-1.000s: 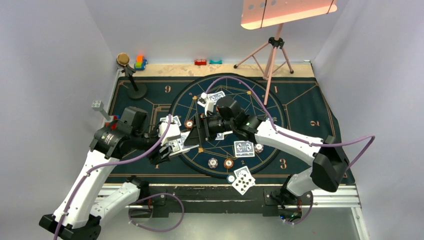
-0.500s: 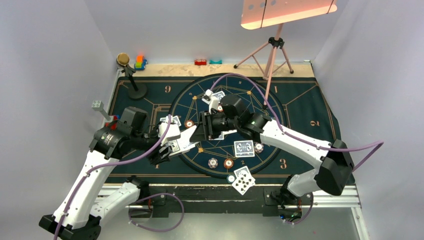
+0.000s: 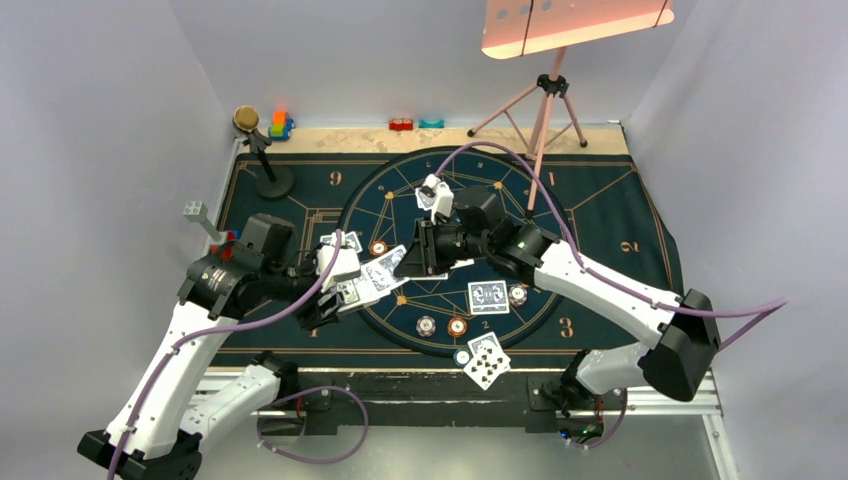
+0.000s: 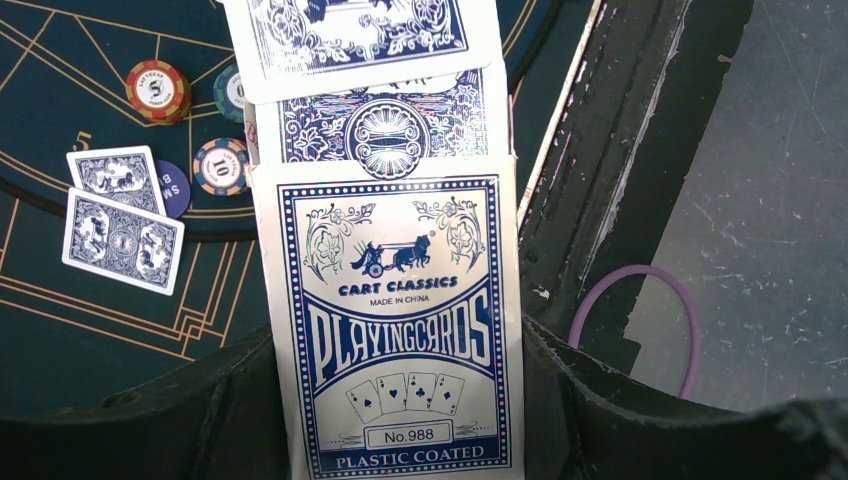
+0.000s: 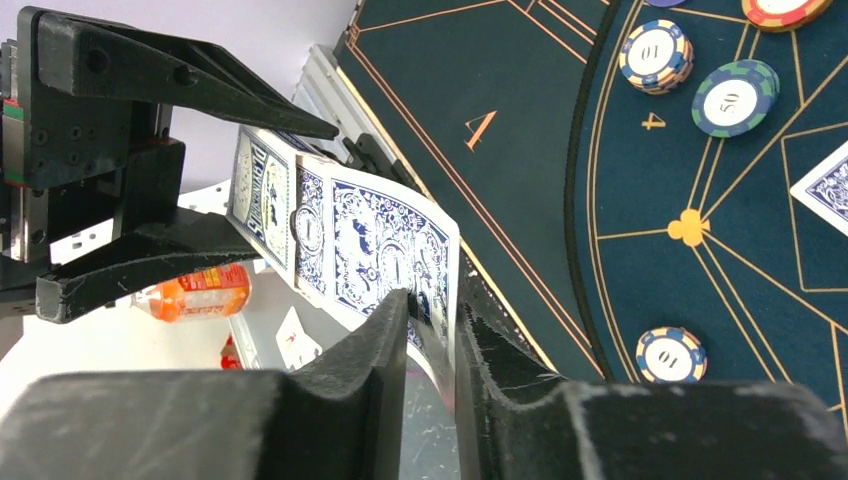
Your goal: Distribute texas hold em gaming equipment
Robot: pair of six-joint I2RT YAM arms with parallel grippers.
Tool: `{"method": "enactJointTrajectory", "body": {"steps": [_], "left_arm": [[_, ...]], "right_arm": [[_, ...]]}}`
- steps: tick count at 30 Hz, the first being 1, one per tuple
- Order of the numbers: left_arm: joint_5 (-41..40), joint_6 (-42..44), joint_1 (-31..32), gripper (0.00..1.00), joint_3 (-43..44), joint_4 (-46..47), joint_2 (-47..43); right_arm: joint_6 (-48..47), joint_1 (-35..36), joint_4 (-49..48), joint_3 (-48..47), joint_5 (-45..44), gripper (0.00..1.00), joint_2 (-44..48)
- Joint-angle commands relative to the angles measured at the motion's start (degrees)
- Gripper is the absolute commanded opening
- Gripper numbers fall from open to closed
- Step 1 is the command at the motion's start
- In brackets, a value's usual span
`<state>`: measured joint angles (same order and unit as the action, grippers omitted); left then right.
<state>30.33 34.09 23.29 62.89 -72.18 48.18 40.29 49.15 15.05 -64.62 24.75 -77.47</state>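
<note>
**A:** Where do we have things?

**B:** Our left claw is clenched on the card box, squeezing its two long sides. Our right claw is pinched on one edge of the top card. That card is drawn all the way out of the card box's mouth and hangs in the air above the mat.

**A:** What do we fear most?

**B:** The second card. It pokes out of the card box's mouth directly under the top card, touching it. If the two cling together, we judge that a further pull drags the second out too, and the loose one drops.

**A:** And our hold on the top card?

**B:** It is thin. We grip only a narrow strip, the card looks slightly bowed, and the card box says plastic coated, so it is likely slick. A pull angled off the line of the card box's mouth could twist it free.

**A:** What lies under the card box?

**B:** Chips and two dealt cards lie on the mat, off to one side of the card box's mouth. A dropped card could land among them and muddle our deal.
</note>
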Motion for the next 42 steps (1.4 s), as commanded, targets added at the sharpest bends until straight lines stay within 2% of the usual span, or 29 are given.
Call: {"method": "enactJointTrajectory", "body": {"steps": [1, 9, 15, 18, 23, 29, 36, 37, 42], "left_arm": [[1.95, -0.25, -0.07, 0.00, 2.32, 1.03, -0.71], [1.54, 0.10, -0.09, 0.00, 2.00, 0.84, -0.79], [1.42, 0.64, -0.09, 0.00, 1.73, 0.71, -0.73], [1.68, 0.81, -0.09, 0.00, 1.45, 0.81, -0.77], [2.37, 0.72, -0.09, 0.00, 1.31, 0.32, -0.88], [4.12, 2.54, -0.09, 0.00, -1.87, 0.49, -1.10], [5.43, 8.38, -0.09, 0.00, -4.58, 1.61, 1.80], [5.73, 9.13, -0.09, 0.00, -4.96, 1.84, 2.36], [5.96, 14.96, -0.09, 0.00, -8.88, 4.90, 4.36]], "right_arm": [[-1.26, -1.42, 1.68, -1.19, -2.62, 0.17, 2.89], [1.61, -5.89, -1.15, 2.10, 1.05, 0.03, 7.50], [2.46, -9.18, -1.85, 4.86, 1.44, 0.00, 8.65], [2.38, -10.33, -3.63, 6.75, 1.47, 0.00, 5.27], [1.41, -10.63, -6.81, 6.62, 0.05, 0.00, -5.74], [0.20, -10.81, -9.44, 5.40, -7.68, 0.00, -15.31], [0.92, -11.13, -10.69, 6.44, -12.59, 0.00, -21.52], [0.93, -11.16, -10.42, 6.54, -13.03, 0.01, -21.84], [0.63, -11.18, -6.43, 6.48, -16.22, 0.39, -19.84]]}}
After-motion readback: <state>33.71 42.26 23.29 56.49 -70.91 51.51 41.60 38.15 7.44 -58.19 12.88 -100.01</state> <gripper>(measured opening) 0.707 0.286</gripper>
